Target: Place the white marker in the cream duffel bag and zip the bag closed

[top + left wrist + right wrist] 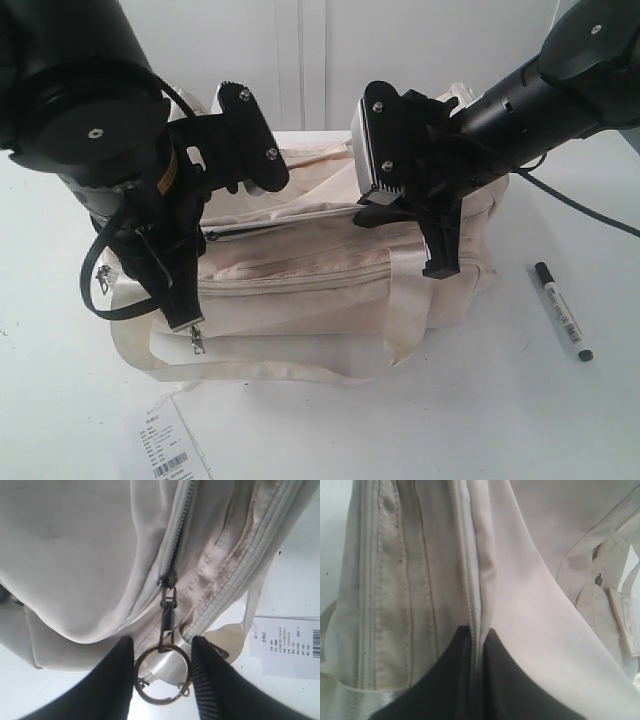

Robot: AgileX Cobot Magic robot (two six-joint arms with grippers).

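The cream duffel bag (320, 285) lies in the middle of the table. The white marker (561, 311), black-capped, lies on the table to the bag's right, outside it and away from both grippers. My left gripper (180, 316) is at the bag's left end. In the left wrist view its fingers (215, 680) press on both sides of the brass ring (162, 677) that hangs from the dark zip pull (168, 605). My right gripper (440, 262) is at the bag's right end, shut on a fold of fabric along the zip seam (479, 605).
A white paper barcode tag (170, 450) lies on the table in front of the bag's left corner. One webbing strap (250, 370) loops out along the front. A white wall stands behind the table.
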